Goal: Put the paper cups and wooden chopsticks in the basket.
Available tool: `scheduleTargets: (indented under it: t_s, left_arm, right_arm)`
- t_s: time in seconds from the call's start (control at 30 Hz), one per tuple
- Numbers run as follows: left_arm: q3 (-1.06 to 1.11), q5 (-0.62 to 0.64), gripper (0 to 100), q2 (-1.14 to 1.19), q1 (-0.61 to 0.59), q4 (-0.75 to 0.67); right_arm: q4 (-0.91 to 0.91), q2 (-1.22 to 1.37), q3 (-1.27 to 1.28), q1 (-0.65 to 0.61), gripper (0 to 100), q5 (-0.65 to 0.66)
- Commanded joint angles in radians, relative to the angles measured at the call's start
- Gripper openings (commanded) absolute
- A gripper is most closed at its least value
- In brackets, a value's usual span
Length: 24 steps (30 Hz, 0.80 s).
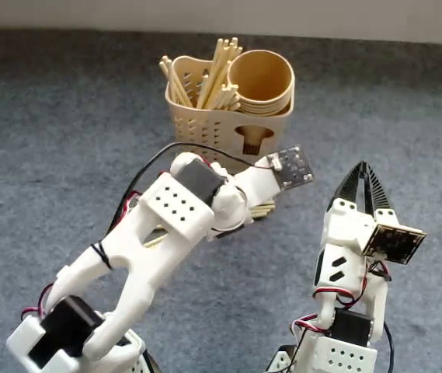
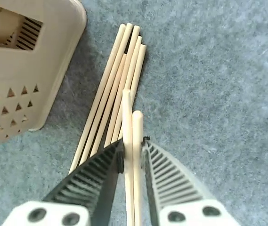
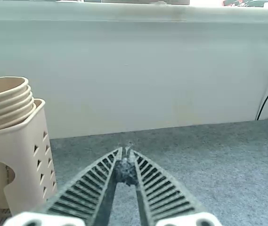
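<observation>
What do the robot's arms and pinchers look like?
Both arms are chunky white plastic with black motor blocks. The left arm has rows of small round holes and a black cable looping over it; the right arm has red and white wires. The left gripper and right gripper have black ribbed triangular fingers.

One slotted basket (image 1: 205,128) stands on the grey carpet (image 1: 50,155). It holds one nested stack of paper cups (image 1: 261,78), at least four rims showing, and a bunch of wooden chopsticks (image 1: 217,70) too crowded to count. About five loose chopsticks (image 2: 110,103) lie on the carpet. Two gripped chopsticks (image 2: 136,127) sit between the left gripper's (image 2: 133,143) jaws. Two arms, left arm (image 1: 166,225) and right arm (image 1: 345,256), one gripper each.
</observation>
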Motion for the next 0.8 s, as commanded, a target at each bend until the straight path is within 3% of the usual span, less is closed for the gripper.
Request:
scheduleTargets:
  t_s: [0.0,0.17,0.53,0.67,0.77]
  left_arm:
    - [0.054,0.015,1,-0.159,0.018,-0.066]
    - [0.124,0.069,1,-0.302,0.012,-0.135]
    - [0.025,0.084,1,-0.512,-0.056,-0.153]
    - [-0.039,0.199,1,-0.533,-0.102,-0.219]
    - [-0.093,0.213,1,-0.536,-0.151,-0.29]
  right_arm:
    - [-0.004,-0.012,-0.012,0.004,2.0,0.012]
    - [-0.004,-0.012,-0.012,0.002,2.0,0.012]
    - [-0.004,-0.012,-0.01,-0.039,2.0,0.014]
    - [-0.004,-0.012,-0.01,-0.039,2.0,0.014]
    - [-0.004,-0.012,-0.01,-0.039,2.0,0.014]
